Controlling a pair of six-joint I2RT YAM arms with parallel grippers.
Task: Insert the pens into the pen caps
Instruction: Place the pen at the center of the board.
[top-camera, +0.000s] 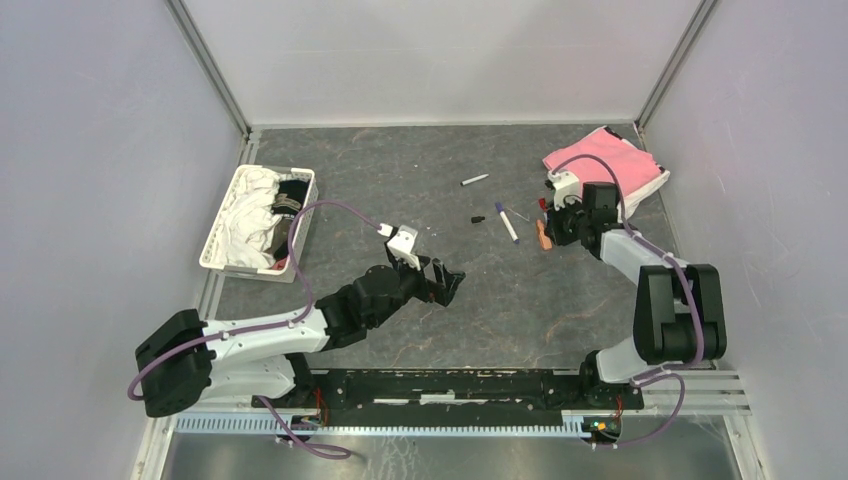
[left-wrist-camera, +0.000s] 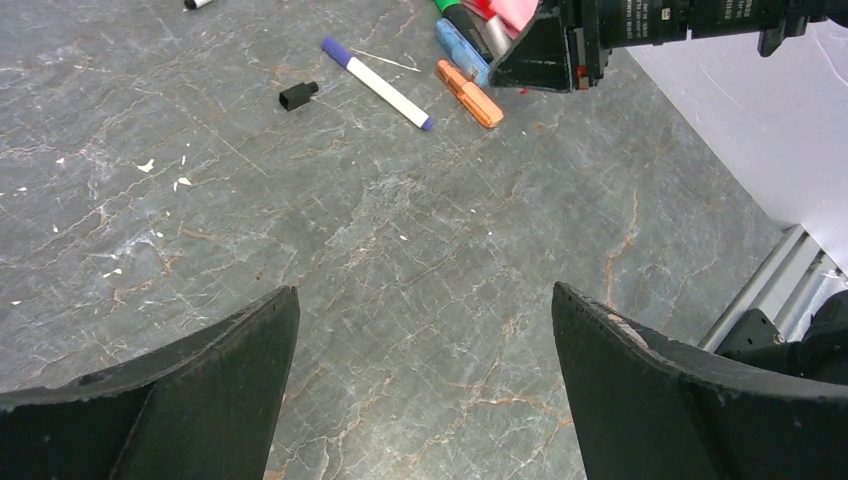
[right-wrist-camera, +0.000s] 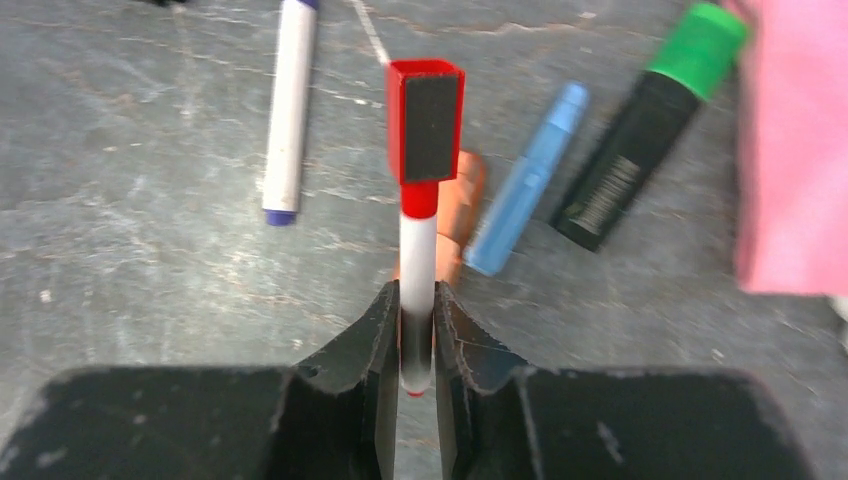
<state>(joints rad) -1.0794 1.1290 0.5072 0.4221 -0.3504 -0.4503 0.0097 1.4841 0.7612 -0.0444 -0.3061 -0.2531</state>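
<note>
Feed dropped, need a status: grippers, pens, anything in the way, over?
Left gripper open, empty. Right gripper shut on red-capped pen. Black cap loose near purple-ended pen; nothing blocking.

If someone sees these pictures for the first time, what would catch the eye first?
The red-capped pen pinched in the right gripper dominates the right wrist view. From above, the pink cloth in the far right corner and the white basket at the table's left side stand out, while the left gripper gapes wide mid-table.

Grey marbled table: white basket left, pink cloth far right, pens, black cap between.
</note>
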